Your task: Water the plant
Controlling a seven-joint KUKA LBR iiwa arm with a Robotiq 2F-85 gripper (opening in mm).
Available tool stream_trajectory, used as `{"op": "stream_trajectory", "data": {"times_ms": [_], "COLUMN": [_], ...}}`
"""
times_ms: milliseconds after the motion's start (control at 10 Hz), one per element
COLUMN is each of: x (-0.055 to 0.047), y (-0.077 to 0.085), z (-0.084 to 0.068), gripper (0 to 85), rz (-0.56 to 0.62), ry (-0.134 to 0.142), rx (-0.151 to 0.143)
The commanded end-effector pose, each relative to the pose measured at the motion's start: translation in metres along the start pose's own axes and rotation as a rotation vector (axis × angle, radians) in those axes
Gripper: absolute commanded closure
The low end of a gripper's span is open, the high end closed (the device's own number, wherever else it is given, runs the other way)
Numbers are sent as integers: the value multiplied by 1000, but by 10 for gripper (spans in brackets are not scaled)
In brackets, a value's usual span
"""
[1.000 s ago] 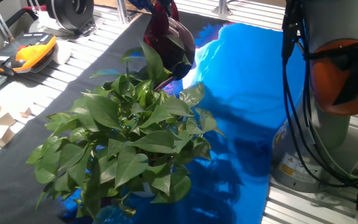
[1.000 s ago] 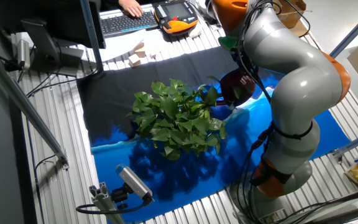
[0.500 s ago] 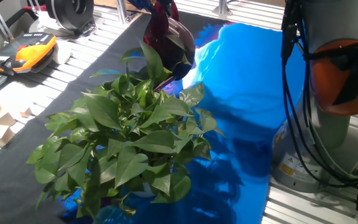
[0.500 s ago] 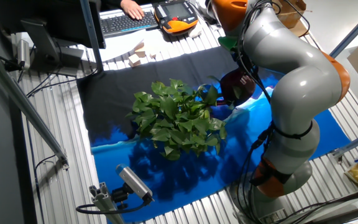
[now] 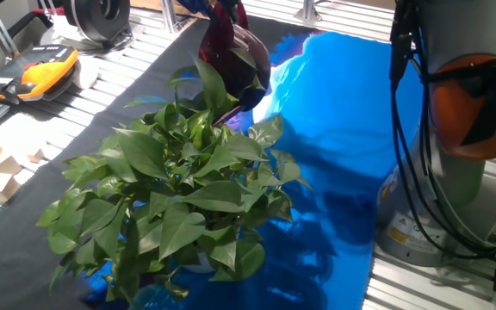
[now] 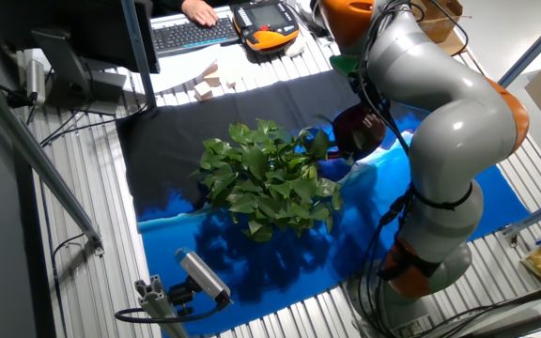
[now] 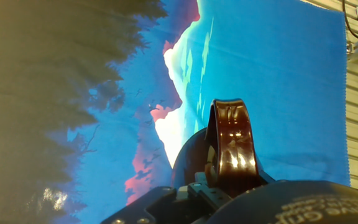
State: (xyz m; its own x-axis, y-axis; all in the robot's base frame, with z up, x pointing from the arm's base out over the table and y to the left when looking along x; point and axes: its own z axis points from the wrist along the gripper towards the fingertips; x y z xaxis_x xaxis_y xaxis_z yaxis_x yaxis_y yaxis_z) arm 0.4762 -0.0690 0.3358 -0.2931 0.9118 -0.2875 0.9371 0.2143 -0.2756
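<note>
Nothing has shifted since the earlier frames: the maroon watering can, the arm (image 6: pixel 449 122) and the plant (image 5: pixel 175 189) sit just as they did a second ago, so the motion reads as a pause or a very slow tilt.

The plant, a big bushy pothos, stands on the desk (image 5: pixel 76 112) where a black mat (image 6: pixel 172 136) meets a blue printed cloth (image 5: pixel 343 112), roughly mid-desk in the other fixed view. The watering can hangs in the air at the plant's far edge, beside and slightly above the outermost leaves, tipped so that its body leans toward the foliage. From the hand view, the can's glossy handle (image 7: pixel 230 146) stands right in front of the camera and the gripper (image 7: pixel 194 186) seems clamped on the can near that handle, but the fingers themselves are mostly hidden behind the can, so how they sit on it cannot be made out exactly.

As for progress, the watering can is already lifted and brought to the plant, and it looks partly tilted. No water stream shows in any view, and the can's mouth is not clearly visible, so whether pouring has begun cannot be told. My judgement is that what is left is the pour itself, with the can likely needing to come further over the leaves.
</note>
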Motion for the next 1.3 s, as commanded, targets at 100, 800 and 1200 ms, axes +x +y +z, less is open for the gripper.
{"op": "stream_trajectory", "data": {"times_ms": [100,800,1200], "x": [-4,-30,-41], "y": [0,22,45], "z": [2,22,36], "gripper": [850,850,850], "rz": [-73,-317,-408], "ry": [50,131,149], "rx": [-87,-253,-286]}}
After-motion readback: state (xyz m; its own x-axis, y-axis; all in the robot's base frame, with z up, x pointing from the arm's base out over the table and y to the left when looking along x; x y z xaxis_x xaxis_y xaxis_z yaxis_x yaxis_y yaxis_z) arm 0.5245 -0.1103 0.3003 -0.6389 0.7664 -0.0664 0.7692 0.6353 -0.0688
